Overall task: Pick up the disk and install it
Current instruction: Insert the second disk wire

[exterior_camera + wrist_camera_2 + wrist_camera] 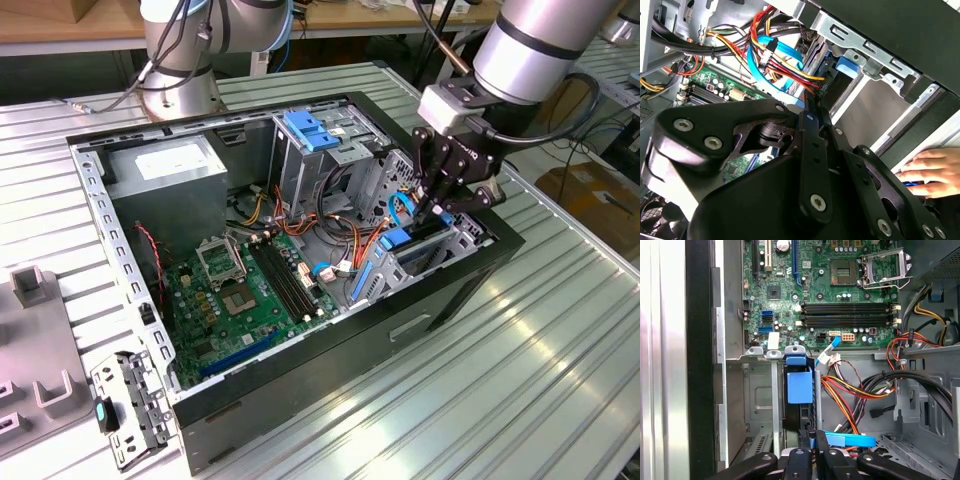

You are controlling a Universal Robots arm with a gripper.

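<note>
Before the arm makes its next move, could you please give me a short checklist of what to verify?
1. Disk in the drive bay: it stands on edge in the bay, blue rail showing. Ok.
2. Disk fully seated: cannot tell.
3. Gripper lined up with the disk: it is at the bay, right by the disk's edge. Ok.
4. Cables out of the way: the blue flat cable runs right beside the gripper, and the orange and yellow wire bundle lies next to the bay. Not ok.
5. People out of the way: a person's hand rests close to the computer case. Not ok.
</note>
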